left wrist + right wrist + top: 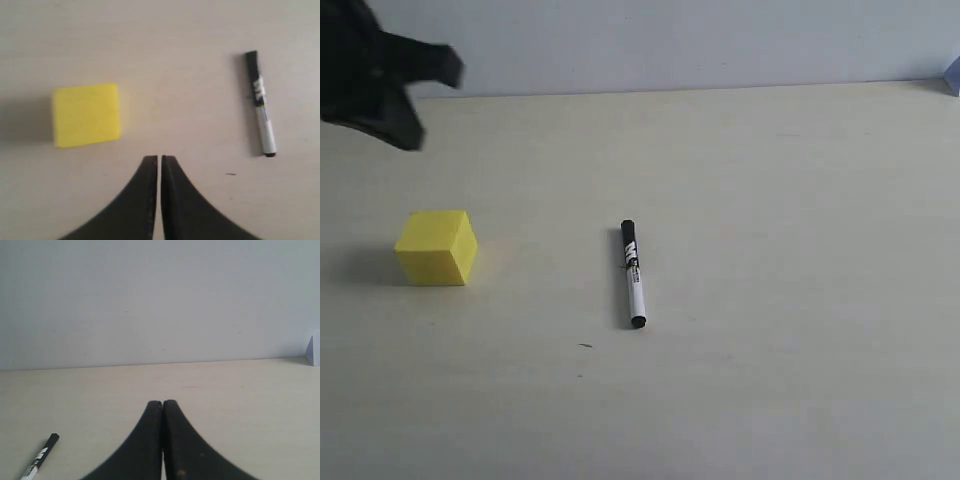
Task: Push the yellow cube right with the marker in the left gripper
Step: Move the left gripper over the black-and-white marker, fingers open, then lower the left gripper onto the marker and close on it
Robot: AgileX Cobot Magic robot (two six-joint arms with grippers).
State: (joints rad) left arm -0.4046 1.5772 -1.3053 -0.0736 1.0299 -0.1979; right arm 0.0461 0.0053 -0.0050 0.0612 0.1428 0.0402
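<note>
The yellow cube (436, 247) rests on the pale table at the left. The marker (633, 273), white with a black cap, lies flat near the middle, well to the cube's right, with nothing holding it. My left gripper (420, 100) hovers at the far upper left, above and behind the cube. In the left wrist view its black fingers (159, 159) are pressed shut and empty, with the cube (86, 114) and the marker (261, 102) lying apart ahead. My right gripper (162, 403) is shut and empty too; the marker's cap (45, 450) shows at the edge.
The pale table (770, 250) meets a grey-white wall at the back. A small bluish object (952, 74) sits at the far right corner. A tiny dark speck (584, 346) lies in front of the marker.
</note>
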